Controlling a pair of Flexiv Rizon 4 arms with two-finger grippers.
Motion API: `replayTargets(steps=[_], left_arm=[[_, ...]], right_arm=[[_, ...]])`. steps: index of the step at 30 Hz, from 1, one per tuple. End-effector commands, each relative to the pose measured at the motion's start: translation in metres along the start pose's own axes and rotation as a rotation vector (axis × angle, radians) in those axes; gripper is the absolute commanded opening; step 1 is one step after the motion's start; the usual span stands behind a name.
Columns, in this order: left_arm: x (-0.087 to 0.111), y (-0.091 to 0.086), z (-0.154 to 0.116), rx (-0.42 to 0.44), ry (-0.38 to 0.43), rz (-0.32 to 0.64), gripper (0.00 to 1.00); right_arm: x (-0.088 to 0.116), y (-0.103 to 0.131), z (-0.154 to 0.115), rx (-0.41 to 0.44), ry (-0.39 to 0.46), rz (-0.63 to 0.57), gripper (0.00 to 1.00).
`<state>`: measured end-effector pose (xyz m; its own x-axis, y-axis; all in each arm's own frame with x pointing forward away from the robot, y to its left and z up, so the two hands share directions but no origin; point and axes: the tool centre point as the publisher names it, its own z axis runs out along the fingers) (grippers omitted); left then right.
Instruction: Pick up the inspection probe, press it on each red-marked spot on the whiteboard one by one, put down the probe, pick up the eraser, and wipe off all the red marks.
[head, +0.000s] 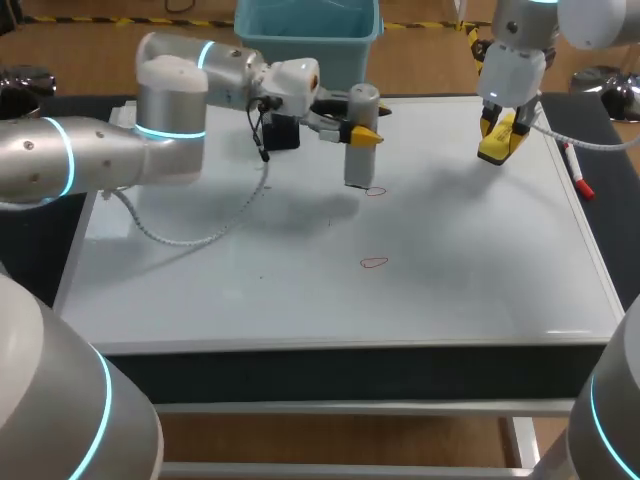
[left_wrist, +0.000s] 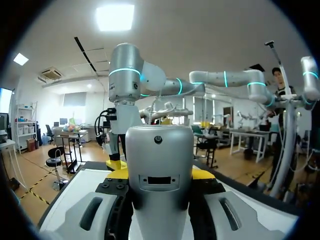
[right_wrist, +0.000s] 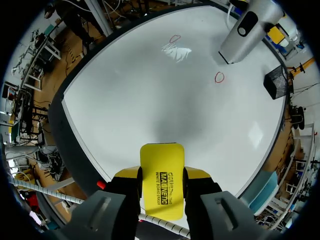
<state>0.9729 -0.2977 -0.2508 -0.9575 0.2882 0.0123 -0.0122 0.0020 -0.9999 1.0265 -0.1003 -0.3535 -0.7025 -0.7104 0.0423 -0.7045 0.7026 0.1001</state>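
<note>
Well, the left arm (head: 110, 150) comes in from the side and stretches level across the whiteboard (head: 300, 290) to its far middle, with the wrist turned so that the left gripper (head: 360, 132) points sideways. Its fingers are clamped on the inspection probe (head: 360, 165), a grey cylinder standing upright. In the left wrist view the yellow tips press the probe from both sides. The probe's lower end is just beside the farther red mark (head: 375, 190), not on it, and I cannot tell whether it touches the board. A second red mark (head: 373, 263) lies nearer the front, well apart from the probe. The right arm (head: 520, 60) hangs down over the far right part of the board. Its right gripper (head: 500, 140) points downward and grips the yellow eraser (head: 497, 150), held clear above the surface. A red-capped marker (head: 578, 172) lies along the board's right edge.
</note>
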Motion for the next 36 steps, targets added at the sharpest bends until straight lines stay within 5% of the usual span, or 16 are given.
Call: replayTargets(steps=[1,36], left_arm=[[-0.009,0.008,0.011,0.014,0.019,0.000,0.00],[-0.022,0.035,0.022,0.048,0.063,0.001,0.00]], right_arm=[[0.001,0.000,-0.001,0.002,0.002,-0.002,0.00],[0.001,0.000,-0.001,0.002,0.002,-0.002,0.00]])
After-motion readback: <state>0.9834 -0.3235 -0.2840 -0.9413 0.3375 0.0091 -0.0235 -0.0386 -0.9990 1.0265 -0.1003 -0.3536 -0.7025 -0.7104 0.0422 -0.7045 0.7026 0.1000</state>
